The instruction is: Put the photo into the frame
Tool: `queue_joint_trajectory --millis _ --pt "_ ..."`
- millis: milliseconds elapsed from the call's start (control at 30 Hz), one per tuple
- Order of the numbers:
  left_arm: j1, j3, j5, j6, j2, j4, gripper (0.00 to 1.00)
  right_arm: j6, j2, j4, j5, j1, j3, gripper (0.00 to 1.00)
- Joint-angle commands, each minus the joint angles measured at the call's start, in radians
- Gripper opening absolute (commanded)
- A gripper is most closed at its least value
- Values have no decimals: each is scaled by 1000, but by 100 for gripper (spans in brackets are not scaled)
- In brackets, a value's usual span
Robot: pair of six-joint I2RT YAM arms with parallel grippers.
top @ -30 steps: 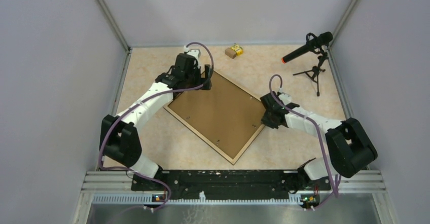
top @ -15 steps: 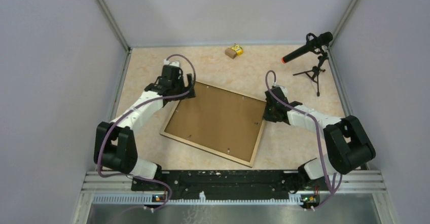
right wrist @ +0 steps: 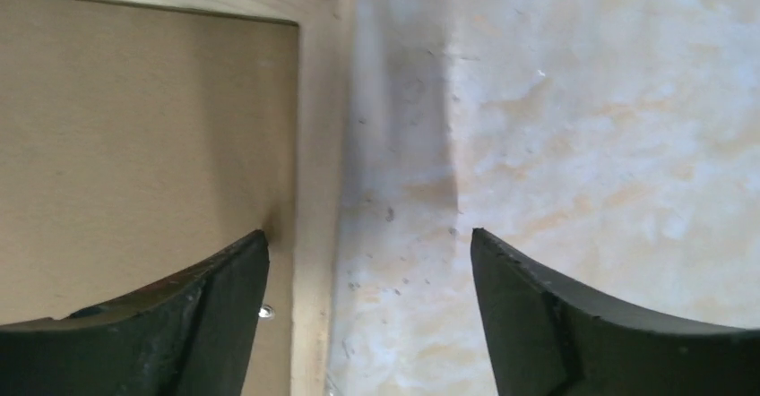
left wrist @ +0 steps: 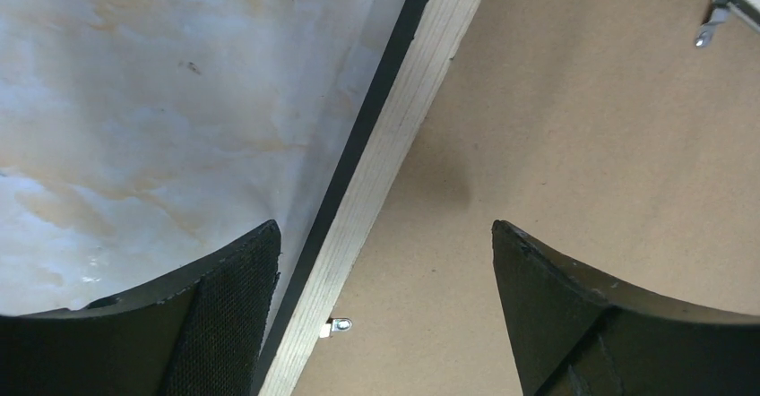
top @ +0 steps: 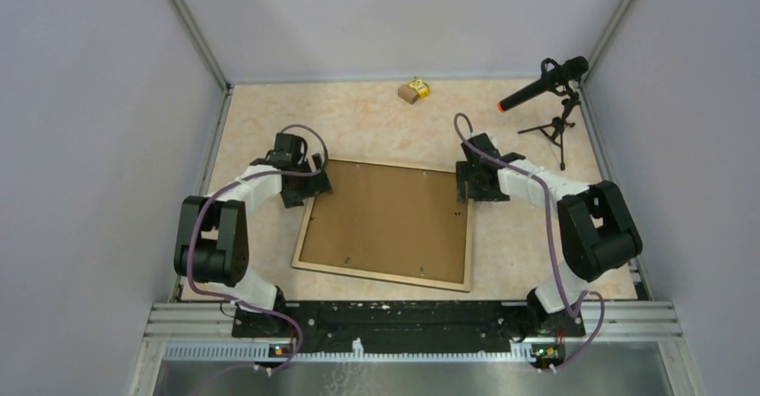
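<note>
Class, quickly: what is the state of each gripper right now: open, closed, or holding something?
Left gripper: open over the frame rim, holding nothing.
Right gripper: open over the frame rim, holding nothing.

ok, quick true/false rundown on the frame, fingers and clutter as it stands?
1. The frame lies back up, with the brown backing board showing. True.
2. The left fingers are clamped shut. False: they are open, straddling the frame's left rim.
3. The right fingers are open at the frame's far right corner. True.
4. The microphone stands far left. False: it stands far right.
5. The small box sits on the frame. False: it is on the table, apart from the frame, near the far edge.
</note>
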Motion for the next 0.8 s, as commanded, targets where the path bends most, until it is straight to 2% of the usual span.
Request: queue_joint_trajectory --millis 0,133,267,367,467,667,767 --pt "30 -6 111 -13 19 25 89 66 -6 -187 132 -10 77 88" --pt "34 -21 121 -28 22 32 88 136 -60 -211 5 -9 72 91" --pt "45 -25 153 -44 40 36 88 156 -112 -152 -89 3 -2 87" --pt "51 -26 182 -50 56 40 88 151 -158 -101 -119 6 -52 80" --pt "55 -28 209 -54 68 42 88 178 -187 -81 -111 6 -73 78" --pt "59 -33 221 -65 82 42 89 398 -120 -124 -81 6 -44 79" --pt "60 -34 227 -67 86 42 89 473 -90 -87 -126 10 -63 78"
